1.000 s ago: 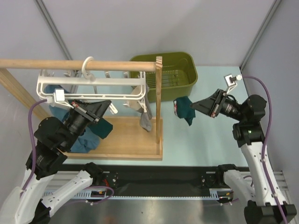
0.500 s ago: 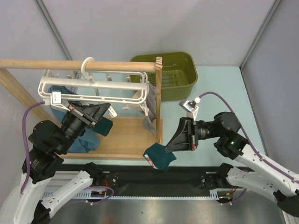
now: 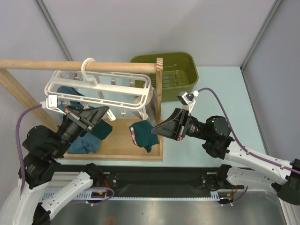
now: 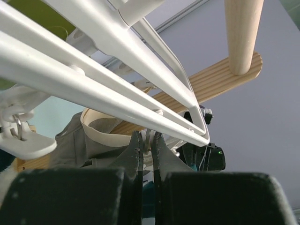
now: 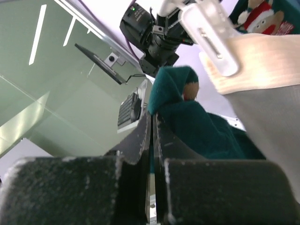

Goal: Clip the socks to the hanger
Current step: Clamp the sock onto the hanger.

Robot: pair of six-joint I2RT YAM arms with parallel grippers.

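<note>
The white hanger [image 3: 101,91] hangs tilted by its ring hook from the wooden rod [image 3: 56,64]. My left gripper [image 3: 106,112] is shut on one of its small clip pegs [image 4: 149,136], just under the hanger bars [image 4: 117,93]. My right gripper [image 3: 154,130] is shut on a dark teal sock [image 3: 143,136] and holds it beside the wooden post, below the hanger's right end. In the right wrist view that sock [image 5: 192,122] bulges from the gripper [image 5: 152,117], near a white peg [image 5: 211,37]. A grey sock [image 3: 151,107] with a cream cuff and a teal sock [image 3: 70,91] hang from the hanger.
More teal socks [image 3: 91,138] lie on the wooden rack's base [image 3: 122,140]. The rack's upright post [image 3: 159,89] stands between my arms. An olive green basket [image 3: 187,65] sits at the back right. A sock with a red-and-white patch [image 5: 262,14] shows above the grey sock [image 5: 267,98].
The right arm has swung from the right side to the rack's front, carrying the teal sock up beside the post. The left gripper has moved only slightly, still holding the hanger.
</note>
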